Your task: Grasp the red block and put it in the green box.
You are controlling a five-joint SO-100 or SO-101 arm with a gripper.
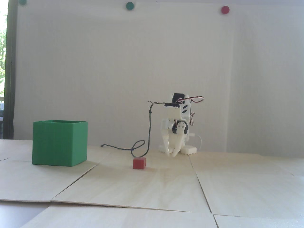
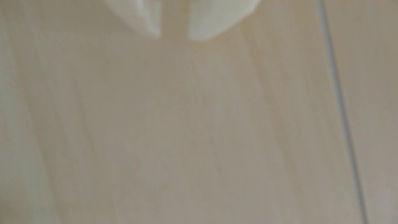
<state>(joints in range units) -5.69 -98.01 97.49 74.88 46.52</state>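
Hand (image 1: pixel 171 154) empty, tips slightly parted, right of red block (image 1: pixel 139 163) mid-frame. Risk: dark cable (image 1: pixel 149 129) just behind block snags hand; green box (image 1: pixel 59 142) far left

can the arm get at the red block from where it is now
Probably yes. In the fixed view the red block sits alone on the table, apart from the green box, nothing between it and the empty, slightly open end effector.

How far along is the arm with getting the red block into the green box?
Nothing is done yet. The red block sits on the table, apart from the green box. The tool points down near the arm's base, its tips slightly apart and empty. Reaching, grasping, carrying and dropping all remain.
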